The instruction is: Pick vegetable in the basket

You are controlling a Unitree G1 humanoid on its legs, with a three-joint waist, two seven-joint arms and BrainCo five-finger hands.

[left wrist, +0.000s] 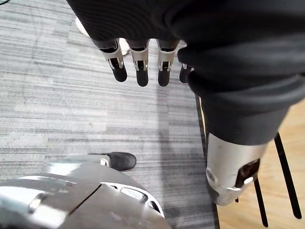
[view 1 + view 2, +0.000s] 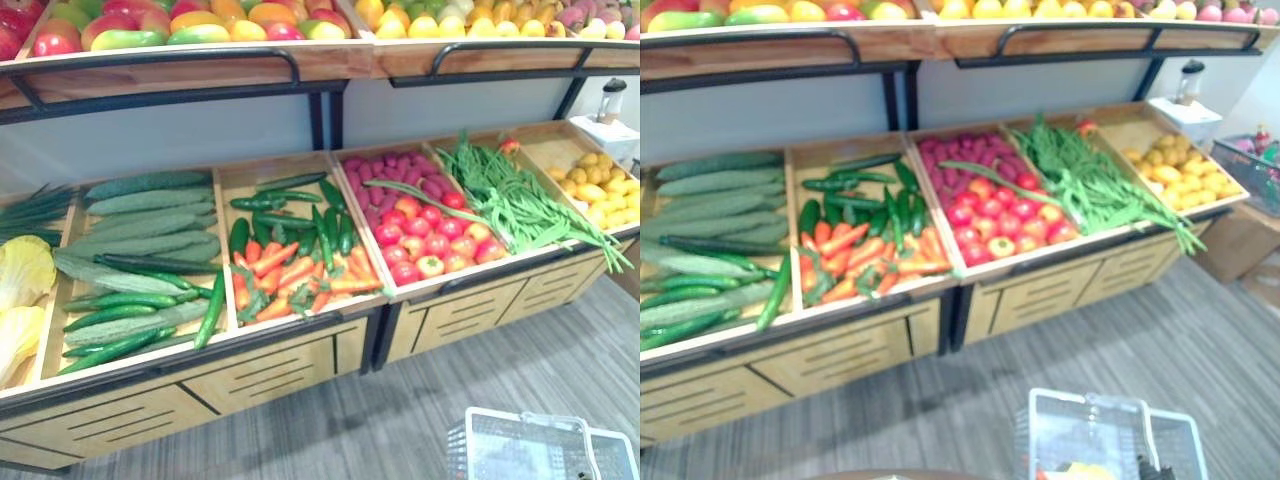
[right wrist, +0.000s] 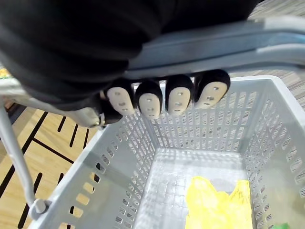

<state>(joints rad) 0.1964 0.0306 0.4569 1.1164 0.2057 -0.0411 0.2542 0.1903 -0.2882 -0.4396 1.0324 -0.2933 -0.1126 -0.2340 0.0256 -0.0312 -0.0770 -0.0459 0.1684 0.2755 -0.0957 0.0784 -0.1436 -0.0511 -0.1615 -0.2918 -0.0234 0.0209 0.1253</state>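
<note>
A grey plastic basket (image 2: 1092,405) hangs low at the right, in front of the stall. My right hand (image 3: 150,98) has its fingers curled round the basket's handle (image 3: 228,45). Inside the basket (image 3: 281,100) lies a yellow leafy vegetable (image 3: 214,200). My left hand (image 1: 138,62) hangs over the grey floor with straight fingers and nothing in it. The wooden stall holds cucumbers (image 2: 140,215), green peppers (image 2: 285,215), carrots (image 2: 290,280), tomatoes (image 2: 430,240) and green beans (image 2: 520,195).
Pale cabbage (image 2: 22,275) lies in the far left bin and yellow produce (image 2: 600,190) in the far right one. An upper shelf (image 2: 200,65) of fruit overhangs the bins. Grey carpet (image 2: 400,410) runs in front of the stall.
</note>
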